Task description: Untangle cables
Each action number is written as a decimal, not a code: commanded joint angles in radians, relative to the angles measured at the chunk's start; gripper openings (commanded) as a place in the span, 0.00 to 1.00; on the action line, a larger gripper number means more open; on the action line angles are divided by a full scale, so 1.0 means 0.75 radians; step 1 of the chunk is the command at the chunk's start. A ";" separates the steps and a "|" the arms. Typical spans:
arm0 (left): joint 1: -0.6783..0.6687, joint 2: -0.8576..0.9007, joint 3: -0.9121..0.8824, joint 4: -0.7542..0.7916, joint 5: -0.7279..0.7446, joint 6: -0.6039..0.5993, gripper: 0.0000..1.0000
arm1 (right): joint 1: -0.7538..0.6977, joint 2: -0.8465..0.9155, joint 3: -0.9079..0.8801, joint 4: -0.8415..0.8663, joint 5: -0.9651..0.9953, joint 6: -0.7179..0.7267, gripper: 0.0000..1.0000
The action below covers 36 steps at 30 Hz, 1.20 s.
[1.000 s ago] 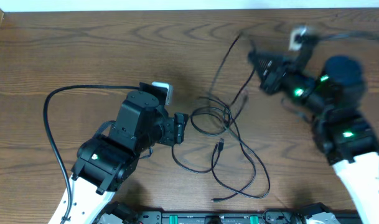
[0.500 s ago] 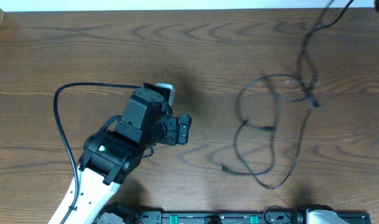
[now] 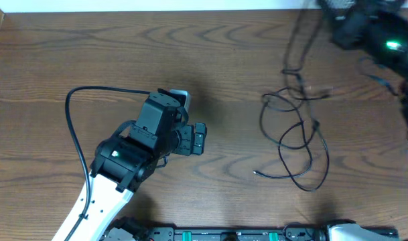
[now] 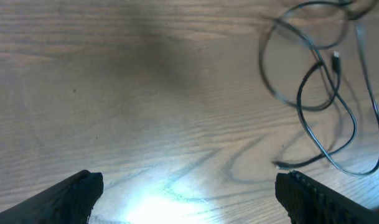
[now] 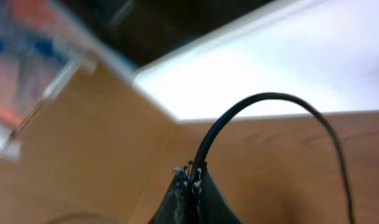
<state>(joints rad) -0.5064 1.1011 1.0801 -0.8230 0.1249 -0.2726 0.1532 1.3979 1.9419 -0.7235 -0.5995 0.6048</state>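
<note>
So the right pincer (image 5: 192, 179) was clenched on one black cable (image 5: 239, 111) up at the far right corner of the bench (image 3: 123, 53), I'd guess to pull it out of the looped cables (image 3: 315, 126) lying right of centre, while the left pincer (image 3: 198, 139) sat released and empty, well apart from them.

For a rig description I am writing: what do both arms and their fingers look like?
Left arm: black blocky joints, white lower link, green light, a thick black wire looping beside it. Right arm: black, blurred, green light. Fingers: black.
</note>
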 commanded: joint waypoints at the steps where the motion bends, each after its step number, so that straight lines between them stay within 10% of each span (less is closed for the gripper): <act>1: 0.005 0.006 0.025 -0.004 -0.008 0.007 0.95 | 0.204 -0.007 -0.015 0.046 0.038 -0.319 0.01; 4: 0.005 0.006 0.025 -0.005 -0.008 0.007 0.95 | 0.320 -0.008 -0.015 0.052 0.686 -0.764 0.01; 7: 0.006 0.006 0.025 -0.005 -0.008 0.007 0.96 | 0.376 -0.002 -0.015 0.058 1.207 -0.606 0.01; 11: 0.005 0.006 0.025 -0.005 -0.008 0.007 0.96 | 0.421 -0.021 -0.015 -0.045 0.855 -0.385 0.01; 15: 0.006 0.006 0.025 -0.005 -0.008 0.007 0.96 | 0.424 -0.035 -0.015 -0.028 0.505 -0.678 0.01; 26: 0.006 0.006 0.025 0.026 -0.006 0.004 0.96 | 0.423 -0.205 -0.015 -0.054 0.796 -0.748 0.01; 36: 0.001 0.050 0.023 0.153 0.218 -0.345 0.96 | 0.423 -0.432 -0.016 -0.114 0.796 -0.748 0.01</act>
<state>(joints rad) -0.5064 1.1137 1.0798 -0.7174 0.2222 -0.4149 0.4675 1.1023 1.9232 -0.8040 -0.0174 0.0593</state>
